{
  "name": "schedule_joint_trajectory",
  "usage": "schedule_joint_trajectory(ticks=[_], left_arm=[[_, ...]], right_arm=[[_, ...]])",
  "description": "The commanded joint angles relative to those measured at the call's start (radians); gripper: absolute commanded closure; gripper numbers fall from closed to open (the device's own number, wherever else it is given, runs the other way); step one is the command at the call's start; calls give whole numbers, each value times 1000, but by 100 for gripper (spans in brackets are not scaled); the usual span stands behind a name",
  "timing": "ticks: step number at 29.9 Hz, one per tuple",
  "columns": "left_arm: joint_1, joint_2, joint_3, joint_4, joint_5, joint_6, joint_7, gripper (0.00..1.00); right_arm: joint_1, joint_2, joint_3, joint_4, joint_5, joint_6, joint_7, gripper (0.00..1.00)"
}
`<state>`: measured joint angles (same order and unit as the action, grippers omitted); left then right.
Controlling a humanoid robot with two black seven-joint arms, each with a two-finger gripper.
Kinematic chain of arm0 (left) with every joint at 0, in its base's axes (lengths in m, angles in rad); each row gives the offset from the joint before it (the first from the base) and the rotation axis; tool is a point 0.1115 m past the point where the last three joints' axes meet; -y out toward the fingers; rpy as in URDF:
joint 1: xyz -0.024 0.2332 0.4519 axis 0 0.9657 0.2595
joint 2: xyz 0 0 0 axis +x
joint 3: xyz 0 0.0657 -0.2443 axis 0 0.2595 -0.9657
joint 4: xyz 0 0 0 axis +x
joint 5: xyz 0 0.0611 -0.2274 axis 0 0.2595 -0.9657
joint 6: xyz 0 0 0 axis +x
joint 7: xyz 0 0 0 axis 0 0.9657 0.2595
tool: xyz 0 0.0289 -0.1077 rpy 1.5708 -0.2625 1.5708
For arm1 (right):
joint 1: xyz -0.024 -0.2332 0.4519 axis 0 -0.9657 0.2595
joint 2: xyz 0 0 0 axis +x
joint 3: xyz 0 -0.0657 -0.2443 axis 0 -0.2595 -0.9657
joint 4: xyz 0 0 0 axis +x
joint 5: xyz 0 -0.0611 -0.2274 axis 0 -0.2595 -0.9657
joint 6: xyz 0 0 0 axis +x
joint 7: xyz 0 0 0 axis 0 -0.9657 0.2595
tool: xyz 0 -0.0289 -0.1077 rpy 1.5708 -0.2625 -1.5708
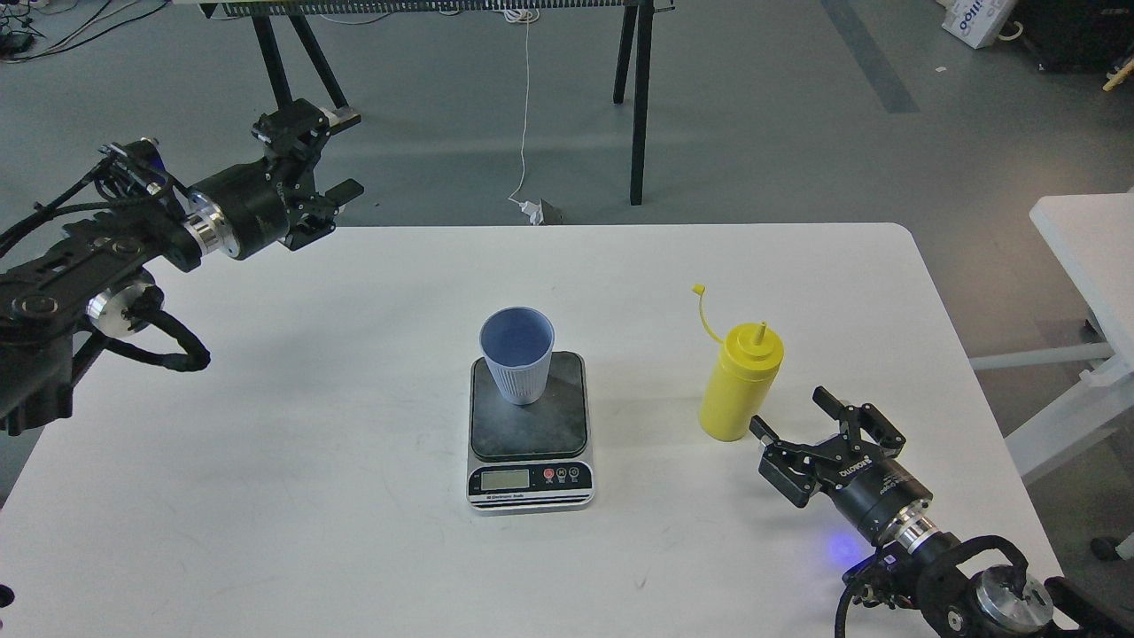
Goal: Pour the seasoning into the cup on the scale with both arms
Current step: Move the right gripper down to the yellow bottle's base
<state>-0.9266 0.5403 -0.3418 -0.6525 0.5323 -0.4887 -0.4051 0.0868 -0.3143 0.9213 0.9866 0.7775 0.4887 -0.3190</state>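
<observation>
The light blue ribbed cup [518, 354] stands upright on the dark plate of the silver scale [530, 434] at the table's middle. The yellow seasoning bottle [741, 381] stands upright to the right of the scale, its cap hanging off on its tether at the upper left. My right gripper [791, 409] is open and empty just below and right of the bottle, its fingers pointing towards the bottle's base without holding it. My left gripper [332, 158] is open and empty, raised over the table's far left corner, far from the cup.
The white table [266, 461] ends at a rounded far right corner. Black trestle legs [640, 97] and a white cable with a plug [532, 209] are on the floor behind. Another white table [1090, 239] stands to the right.
</observation>
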Motion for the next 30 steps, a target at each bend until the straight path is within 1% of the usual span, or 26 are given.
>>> schedule_joint_trajectory(ticks=[1, 4, 10, 24, 28, 30], left_arm=[[8, 6, 0, 1, 0, 0, -7, 1], [11, 7, 1, 1, 0, 0, -21, 1], [17, 7, 1, 1, 0, 0, -24, 0], [26, 4, 1, 1, 0, 0, -27, 1], [29, 4, 1, 1, 0, 0, -29, 0], [34, 4, 1, -1, 0, 0, -31, 1]], right_arm=[[21, 23, -10, -29, -11, 0, 0, 1], [43, 37, -15, -57, -11, 0, 0, 1], [65, 87, -19, -105, -52, 0, 0, 1], [132, 115, -35, -146, -67, 0, 0, 1], [162, 135, -36, -189, -69, 0, 0, 2], [172, 142, -36, -207, -75, 0, 0, 5]])
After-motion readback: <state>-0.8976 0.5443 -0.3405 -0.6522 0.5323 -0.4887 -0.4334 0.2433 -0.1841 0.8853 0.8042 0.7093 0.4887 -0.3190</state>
